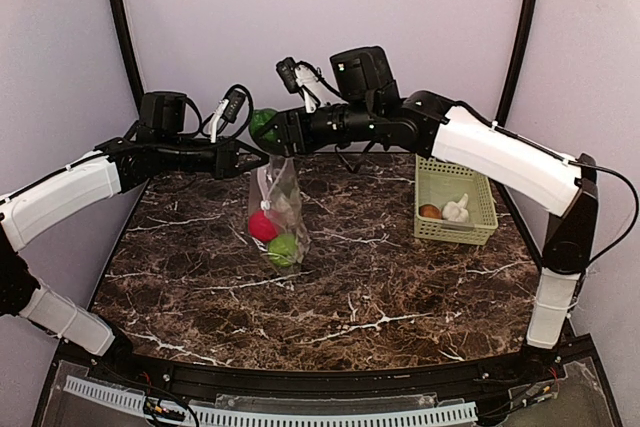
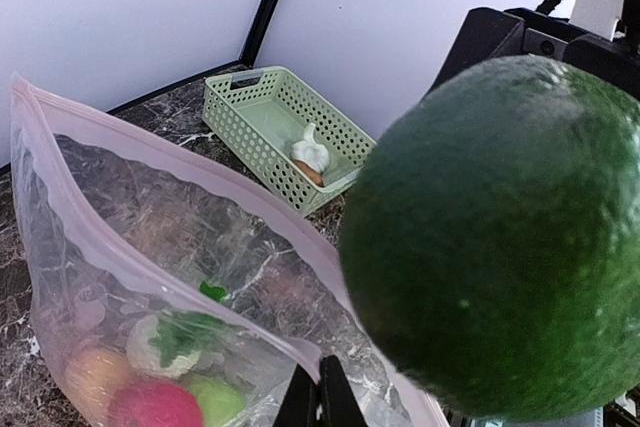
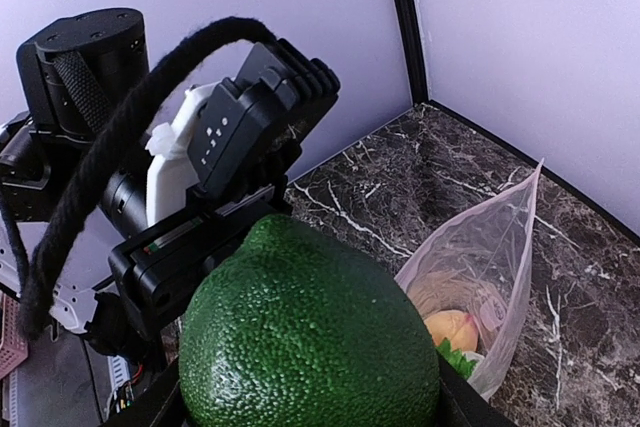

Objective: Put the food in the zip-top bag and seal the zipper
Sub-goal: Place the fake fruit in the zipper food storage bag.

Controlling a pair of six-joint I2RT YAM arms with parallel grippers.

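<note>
The clear zip-top bag (image 1: 278, 205) hangs upright over the table with its mouth open. My left gripper (image 1: 254, 160) is shut on its pinkish zipper rim (image 2: 150, 152); its fingertips (image 2: 321, 399) pinch the near rim. Inside the bag lie a red apple (image 1: 262, 226), a green apple (image 1: 283, 249), a white radish (image 2: 165, 342) and an orange piece (image 3: 450, 329). My right gripper (image 1: 267, 128) is shut on a dark green bumpy fruit (image 3: 310, 337) and holds it just above the bag's mouth. This fruit fills the right of the left wrist view (image 2: 500, 247).
The pale green lattice basket (image 1: 481, 197) stands at the right rear, holding garlic (image 1: 457, 210) and a brown piece (image 1: 430, 212). It shows in the left wrist view (image 2: 245, 107) too. The left arm's wrist (image 3: 230, 137) is close beside the green fruit.
</note>
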